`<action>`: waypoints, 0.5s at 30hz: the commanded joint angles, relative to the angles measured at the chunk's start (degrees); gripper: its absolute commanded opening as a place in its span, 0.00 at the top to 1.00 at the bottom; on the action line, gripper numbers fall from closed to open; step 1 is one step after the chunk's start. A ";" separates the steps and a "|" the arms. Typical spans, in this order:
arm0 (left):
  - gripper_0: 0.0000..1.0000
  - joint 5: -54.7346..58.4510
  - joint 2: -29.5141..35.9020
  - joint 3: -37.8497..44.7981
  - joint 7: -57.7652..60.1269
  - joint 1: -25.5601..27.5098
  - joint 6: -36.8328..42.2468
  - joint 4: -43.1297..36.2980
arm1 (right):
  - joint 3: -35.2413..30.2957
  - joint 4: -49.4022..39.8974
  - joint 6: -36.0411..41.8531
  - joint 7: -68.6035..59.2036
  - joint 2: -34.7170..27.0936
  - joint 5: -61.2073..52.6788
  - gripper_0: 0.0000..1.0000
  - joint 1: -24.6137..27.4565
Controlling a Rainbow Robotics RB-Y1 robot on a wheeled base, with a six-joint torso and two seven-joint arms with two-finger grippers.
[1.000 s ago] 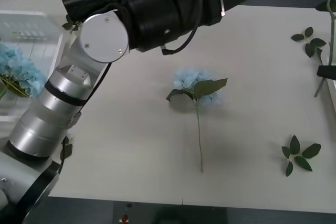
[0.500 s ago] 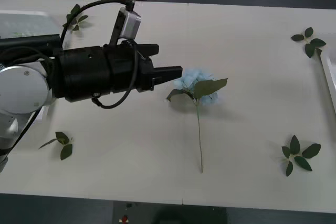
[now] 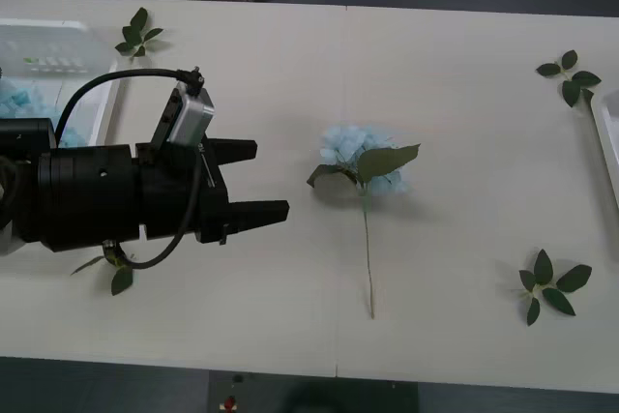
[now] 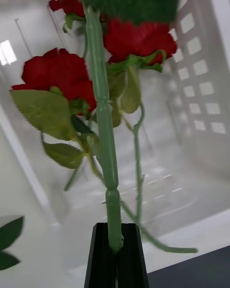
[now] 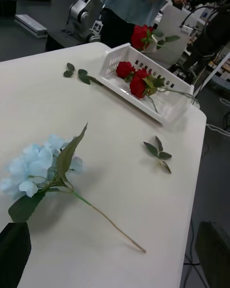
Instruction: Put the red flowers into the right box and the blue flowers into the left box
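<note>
Your left gripper (image 3: 256, 181) hung over the table (image 3: 455, 123) with its two black fingers spread apart and nothing between them, tips pointing toward three o'clock. One of the blue flowers (image 3: 360, 158) lay flat on the table just beyond those tips, apart from them, its pale cluster at the far end and its thin stem running toward six o'clock. More blue bloom sat inside the left box (image 3: 58, 50) at about ten o'clock in the front view. Loose leaf sprigs (image 3: 553, 284) were scattered on the table, one near five o'clock, others at the far corners.

Your right gripper (image 4: 115, 249) was clamped on the stem of a red rose (image 4: 136, 38), one of the red flowers, holding it over the right box (image 4: 201, 101). Other red blooms (image 4: 60, 74) showed there too. From the left wrist camera, you could see that box (image 5: 143, 89) at the table's far edge with red roses (image 5: 134, 77) lying in it and another (image 5: 141, 36) held above it.
</note>
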 commanded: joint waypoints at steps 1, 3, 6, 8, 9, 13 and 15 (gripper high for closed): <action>0.00 0.43 1.42 -0.42 -3.38 -0.16 -0.59 -2.73 | 0.91 2.69 -3.41 3.30 -1.58 3.30 1.00 -0.77; 0.00 0.52 1.33 -0.42 -3.38 0.19 -0.59 -3.17 | 1.79 3.75 -5.43 3.82 -1.50 4.45 1.00 -0.77; 0.00 0.52 1.33 -0.42 -3.38 0.19 -0.59 -3.17 | 3.63 4.27 -7.71 4.26 -1.50 4.45 0.41 -0.77; 0.00 0.52 1.33 -0.42 -3.38 0.19 -0.59 -3.17 | 4.60 4.27 -8.33 4.44 -1.50 3.92 0.03 -0.77; 0.00 0.52 1.33 -0.42 -3.38 0.19 -0.59 -3.17 | 4.95 4.27 -8.42 4.53 -1.50 3.66 0.00 -0.77; 0.00 0.52 1.33 -0.42 -3.38 0.19 -0.59 -3.17 | 5.30 3.39 -7.98 4.88 -1.50 -0.12 0.00 -0.77; 0.00 0.52 1.33 -0.42 -3.38 0.19 -0.59 -3.17 | 5.04 2.78 -7.01 5.06 -1.50 -3.11 0.00 -0.77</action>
